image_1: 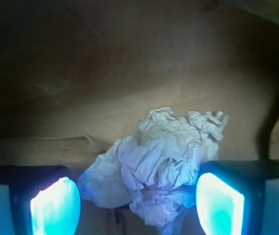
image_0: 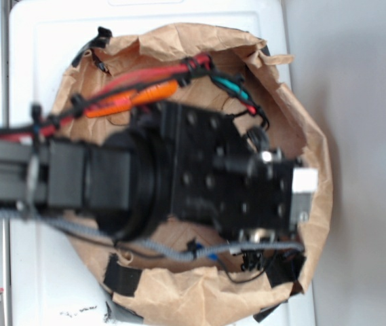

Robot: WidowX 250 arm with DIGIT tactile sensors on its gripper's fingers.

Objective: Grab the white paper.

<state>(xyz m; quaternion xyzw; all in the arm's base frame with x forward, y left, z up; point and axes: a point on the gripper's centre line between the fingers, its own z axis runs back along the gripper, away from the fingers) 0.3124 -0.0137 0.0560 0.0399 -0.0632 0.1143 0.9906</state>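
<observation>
Fingers (image_1: 55, 208) nearest the wrist camera: two glowing cyan pads at lower left and lower right of the frame, spread apart, clamped on nothing. White paper (image_1: 156, 171) sits between them at lower centre, crumpled, lying on the brown paper bag (image_1: 129, 88) floor; its right side is just beside the right pad, contact unclear. Exterior view: black arm (image_0: 179, 170) comes in from the left over the bag's open mouth, hiding the paper. Bag sits on a white tabletop (image_0: 36, 54).
</observation>
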